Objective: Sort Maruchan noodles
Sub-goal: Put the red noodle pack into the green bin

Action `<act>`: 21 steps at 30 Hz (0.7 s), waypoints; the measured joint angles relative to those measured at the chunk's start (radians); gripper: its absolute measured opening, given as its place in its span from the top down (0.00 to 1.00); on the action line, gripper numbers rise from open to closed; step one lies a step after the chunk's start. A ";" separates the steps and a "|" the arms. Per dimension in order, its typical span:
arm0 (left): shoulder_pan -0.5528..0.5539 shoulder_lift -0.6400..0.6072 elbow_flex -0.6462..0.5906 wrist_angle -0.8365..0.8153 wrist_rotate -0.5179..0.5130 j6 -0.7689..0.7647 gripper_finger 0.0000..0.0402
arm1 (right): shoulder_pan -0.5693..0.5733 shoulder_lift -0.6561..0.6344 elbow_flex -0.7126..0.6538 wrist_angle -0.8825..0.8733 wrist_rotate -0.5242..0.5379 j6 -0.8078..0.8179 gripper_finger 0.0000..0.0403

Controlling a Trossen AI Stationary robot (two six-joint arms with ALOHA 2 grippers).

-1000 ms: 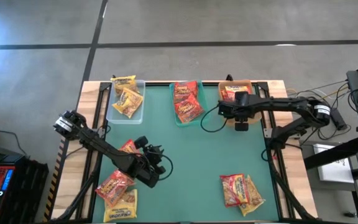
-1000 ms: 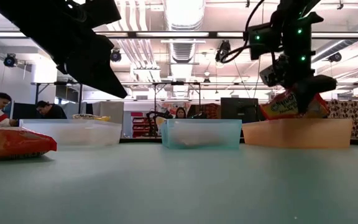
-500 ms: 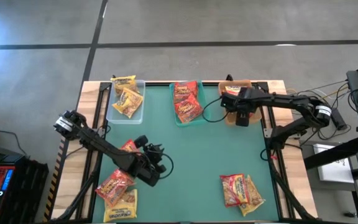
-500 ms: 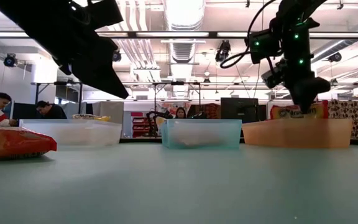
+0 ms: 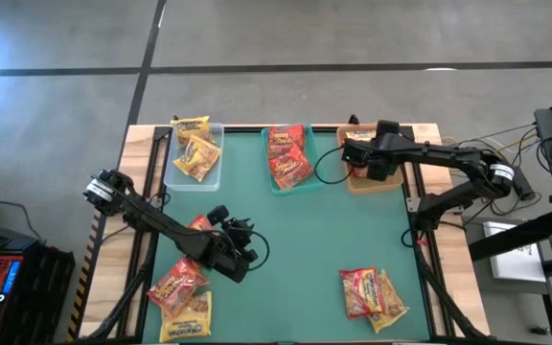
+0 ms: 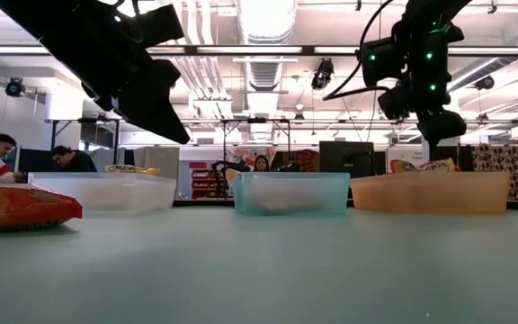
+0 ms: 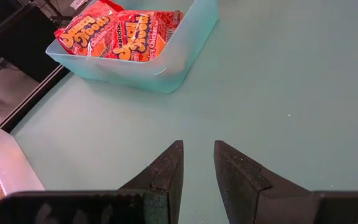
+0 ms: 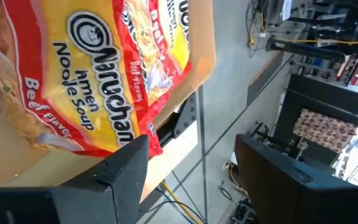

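Sorting status: you have crinkly plastic Maruchan ramen packets in three trays and three loose lots on the teal table mat [image 5: 324, 240].
Right gripper [image 5: 381, 161]: yours hangs over the tan rectangular tray [image 5: 388, 182] at the far right of the mat; its fingers [image 8: 120, 165] stand apart and hold nothing.
Beef packet: the red-and-yellow "Beef Flavor" packet [image 8: 98, 74] lies inside the tan tray, just beneath that gripper, free of it.
Left gripper [image 5: 241, 251]: yours hovers low over bare mat near the front left; its fingers [image 7: 166, 171] leave a narrow gap with nothing between them.
Clear tray [image 5: 211, 171]: at the far left, holding yellow packets [image 5: 195, 149].
Teal tray [image 5: 283, 188]: in the middle of the far edge, holding orange-red packets [image 5: 287, 156].
Loose packets: one pile [image 5: 182, 292] at the front left beside the left arm, one red packet [image 5: 196, 226] behind that arm, another pile [image 5: 372, 292] at the front right.
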 joint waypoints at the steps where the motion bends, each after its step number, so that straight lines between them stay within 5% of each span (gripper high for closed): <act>1: 0.001 0.000 0.000 0.000 0.000 0.000 0.82 | 0.001 -0.006 0.004 -0.005 0.000 -0.001 0.43; 7: 0.013 0.000 0.000 0.003 0.000 0.000 0.82 | 0.005 -0.044 0.056 -0.005 -0.001 0.169 0.43; 14: 0.018 0.000 0.000 0.049 0.003 0.000 0.82 | 0.056 -0.068 0.098 0.014 -0.509 0.724 0.44; 21: 0.013 0.005 0.000 0.154 0.069 0.004 0.82 | 0.290 -0.053 0.061 0.013 -0.687 0.995 0.44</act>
